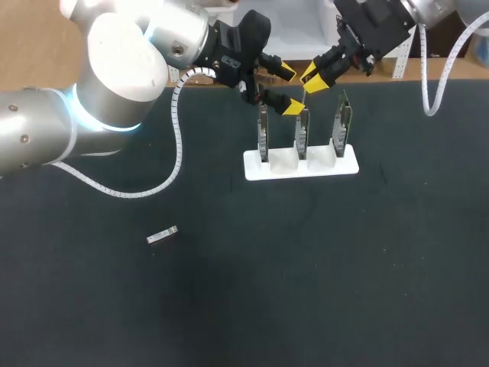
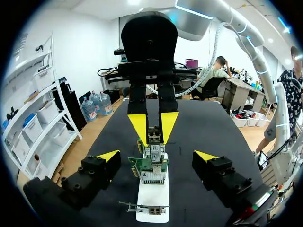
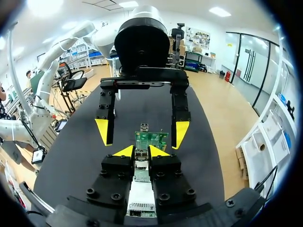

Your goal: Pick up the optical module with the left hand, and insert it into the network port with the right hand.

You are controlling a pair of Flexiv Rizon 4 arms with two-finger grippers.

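Right fingers (image 3: 124,152) around module (image 3: 141,167), dark tabletop (image 3: 75,161)

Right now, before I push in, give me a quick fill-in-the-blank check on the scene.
1. The right gripper is shut on a ___.
2. The left gripper is ___.
3. The holder carries ___ upright cards.
4. A second module lies loose on the ___.
Missing: module; open; three; table.

A dark matte tabletop (image 1: 344,267) spreads wide and flat under even light, its far edge running straight across.
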